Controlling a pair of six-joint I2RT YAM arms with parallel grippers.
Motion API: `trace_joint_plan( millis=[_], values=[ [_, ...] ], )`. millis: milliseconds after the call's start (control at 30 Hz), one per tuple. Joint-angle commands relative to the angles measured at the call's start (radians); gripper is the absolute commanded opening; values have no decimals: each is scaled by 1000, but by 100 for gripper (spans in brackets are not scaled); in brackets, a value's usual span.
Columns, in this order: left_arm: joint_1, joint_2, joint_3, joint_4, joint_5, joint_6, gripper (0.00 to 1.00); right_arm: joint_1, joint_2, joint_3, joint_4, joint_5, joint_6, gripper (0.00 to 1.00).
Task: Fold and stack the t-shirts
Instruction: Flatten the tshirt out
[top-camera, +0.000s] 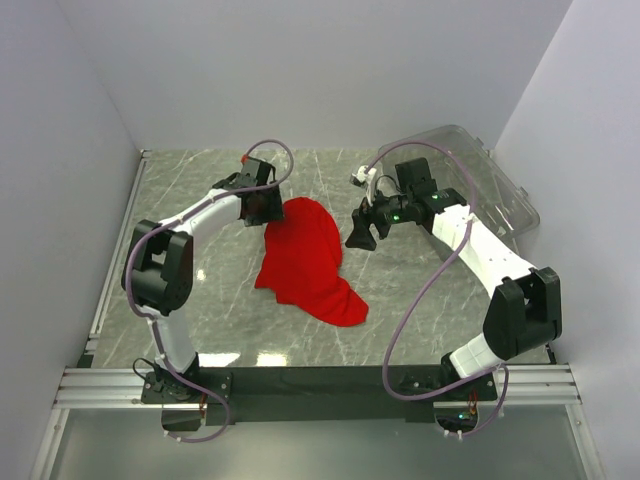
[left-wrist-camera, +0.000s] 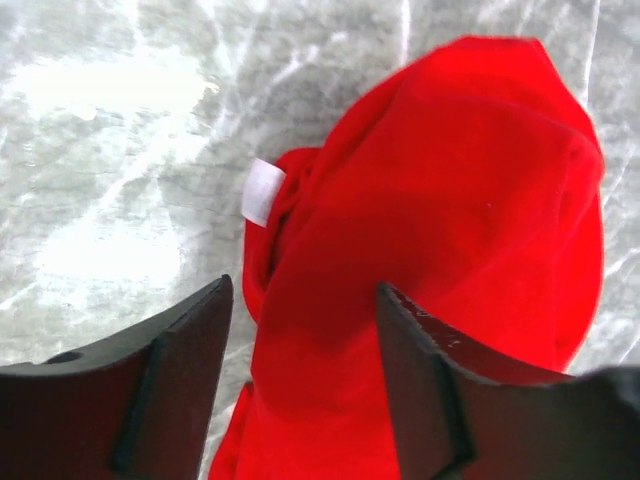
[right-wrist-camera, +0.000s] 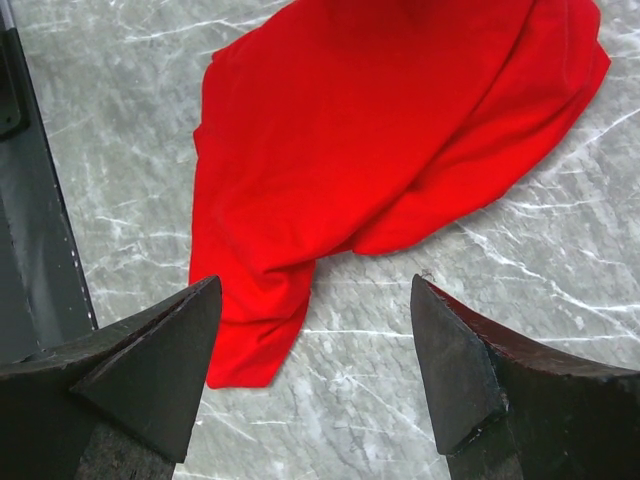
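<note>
Currently left jaws gape astride the crumpled red t-shirt (top-camera: 305, 262); right jaws gape wide near it.

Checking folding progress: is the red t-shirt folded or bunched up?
Bunched up, not folded: the red t-shirt lies in an uneven, creased heap on the marble table, its white label exposed.

No text can be read; the white tag (left-wrist-camera: 263, 191) on the t-shirt (left-wrist-camera: 450, 230) looks blank.
</note>
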Motion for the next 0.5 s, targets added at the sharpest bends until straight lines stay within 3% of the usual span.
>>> trace_joint_plan(
  millis=[0,300,433,467],
  values=[
    [-6,15,11,16,79,2,61,-5,-16,7,5,-22,-24,82],
    [-6,38,11,18,154,10,41,-5,-36,-14,3,-17,-35,82],
    [-3,27,13,13,144,18,17,-5,-33,-13,-1,-27,-38,82],
    [-3,26,13,15,144,19,1,-5,-31,-11,-6,-30,-44,82]
  ],
)
